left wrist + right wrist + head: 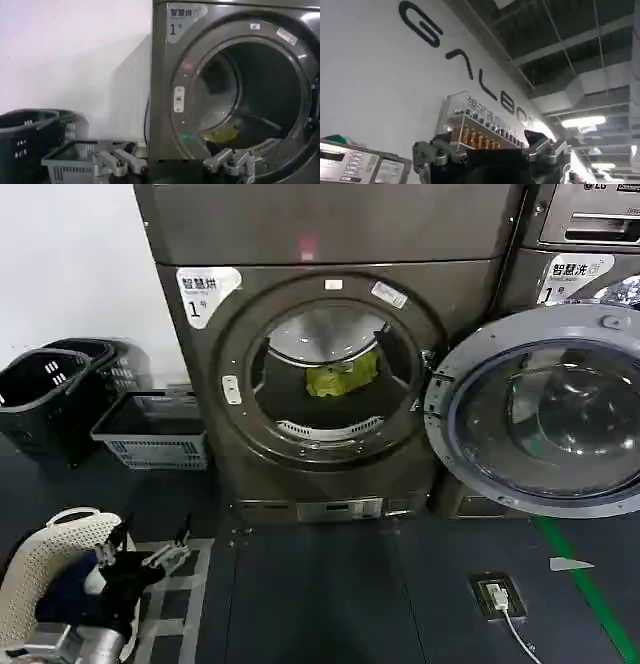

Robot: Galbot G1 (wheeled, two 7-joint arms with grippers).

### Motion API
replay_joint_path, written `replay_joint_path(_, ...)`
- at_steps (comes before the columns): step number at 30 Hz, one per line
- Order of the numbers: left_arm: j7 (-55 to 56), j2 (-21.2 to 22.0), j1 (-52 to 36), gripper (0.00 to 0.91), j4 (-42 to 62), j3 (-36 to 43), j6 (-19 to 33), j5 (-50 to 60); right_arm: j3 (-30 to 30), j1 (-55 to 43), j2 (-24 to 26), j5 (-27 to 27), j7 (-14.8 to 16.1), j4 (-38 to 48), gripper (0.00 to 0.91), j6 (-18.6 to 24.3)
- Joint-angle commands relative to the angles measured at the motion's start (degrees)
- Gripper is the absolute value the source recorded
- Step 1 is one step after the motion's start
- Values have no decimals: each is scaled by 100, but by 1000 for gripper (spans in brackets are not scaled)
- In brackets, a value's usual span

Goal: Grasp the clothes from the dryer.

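The dryer [200,394] stands in the middle of the head view, dark bronze-grey with a "1" label. Its glass door [545,414] is swung wide open to the right. The clothes [342,374], a small yellow-green bundle, lie at the back of the drum floor. My left gripper [148,546] hangs low at the lower left, well short of the machine, open and empty. In the left wrist view this gripper [172,167] faces the dryer [162,90], with the clothes [222,134] far ahead inside the porthole. My right gripper [490,150] is open, pointing up at a wall with lettering.
Two black baskets [45,399] and a grey crate [150,434] sit left of the dryer. A white basket [45,569] lies under my left arm. A second machine [590,224] stands to the right. A floor socket [497,594] and green line [590,594] mark the floor.
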State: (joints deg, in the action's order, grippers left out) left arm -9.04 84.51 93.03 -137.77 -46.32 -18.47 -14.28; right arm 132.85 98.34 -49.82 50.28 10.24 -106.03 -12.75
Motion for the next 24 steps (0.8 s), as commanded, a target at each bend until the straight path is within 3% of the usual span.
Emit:
replay_joint_path(1, 5, 7, 7, 907, -3, 70, 46, 27, -19, -4, 2, 63, -11, 5, 907, 126)
replay_joint_path(24, -16, 113, 7, 907, -30, 220, 22, 209, 45, 39, -2, 248, 36, -37, 907, 28)
